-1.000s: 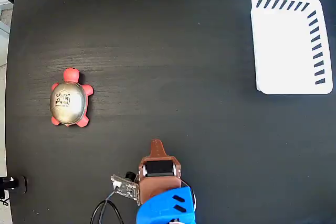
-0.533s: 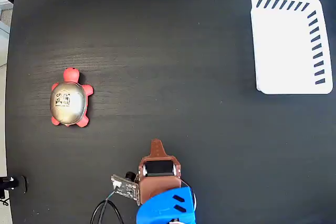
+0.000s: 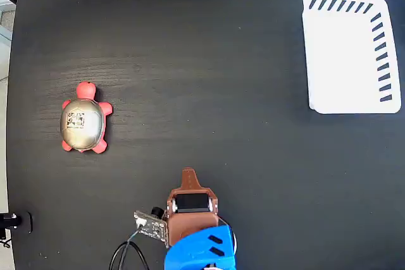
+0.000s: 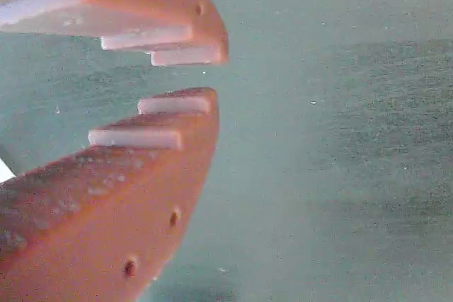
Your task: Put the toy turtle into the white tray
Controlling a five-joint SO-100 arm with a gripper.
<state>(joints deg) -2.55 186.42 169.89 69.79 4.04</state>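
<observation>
The dark surface (image 3: 190, 61) was seen from overhead in the fixed view, and nothing on it was found to have shifted over the last second: every item lay where it had been in the two earlier pictures. The white tray (image 3: 345, 55) was placed at about two o'clock, near the edge, with nothing in it. The arm (image 3: 196, 245) was set at six o'clock, its brown wrist pointed towards twelve, and no movement of it could be detected. The toy turtle (image 3: 83, 122) was left at about nine o'clock, well apart from both the tray and the arm, shell upward, red head towards twelve o'clock, the small square mark visible on the shell.

In the wrist view the gripper (image 4: 195, 76) was shown with its orange fingers (image 4: 170, 125) held slightly apart, a narrow gap between the tips and nothing clamped; only bare surface was seen beyond them.

From this stillness it was judged that the task had not been started: the reach towards the turtle was not yet begun, and the whole carry across to the tray remained to be done.
</observation>
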